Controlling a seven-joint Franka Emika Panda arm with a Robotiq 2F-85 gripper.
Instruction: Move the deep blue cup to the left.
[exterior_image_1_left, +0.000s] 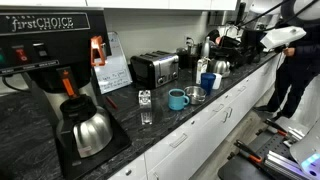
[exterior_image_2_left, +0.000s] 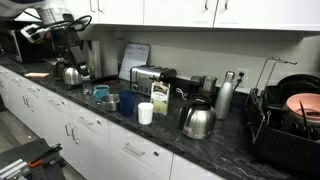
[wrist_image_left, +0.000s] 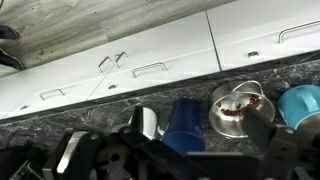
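The deep blue cup (exterior_image_1_left: 207, 82) stands upright on the dark counter between a steel kettle (exterior_image_1_left: 220, 67) and a metal bowl (exterior_image_1_left: 195, 93). In the wrist view the cup (wrist_image_left: 183, 125) is at the centre, between my two dark fingers. My gripper (wrist_image_left: 170, 152) is open and empty and holds nothing. In both exterior views the gripper (exterior_image_1_left: 228, 38) (exterior_image_2_left: 62, 44) hangs well above the cup and not touching it.
A teal mug with a handle (exterior_image_1_left: 177, 98) (wrist_image_left: 302, 105) stands beyond the bowl (wrist_image_left: 238, 108), which holds red bits. A glass (exterior_image_1_left: 146, 100), toaster (exterior_image_1_left: 153, 68) and coffee maker (exterior_image_1_left: 60, 70) follow along the counter. A white cup (exterior_image_2_left: 145, 113) and dish rack (exterior_image_2_left: 290, 115) stand further along.
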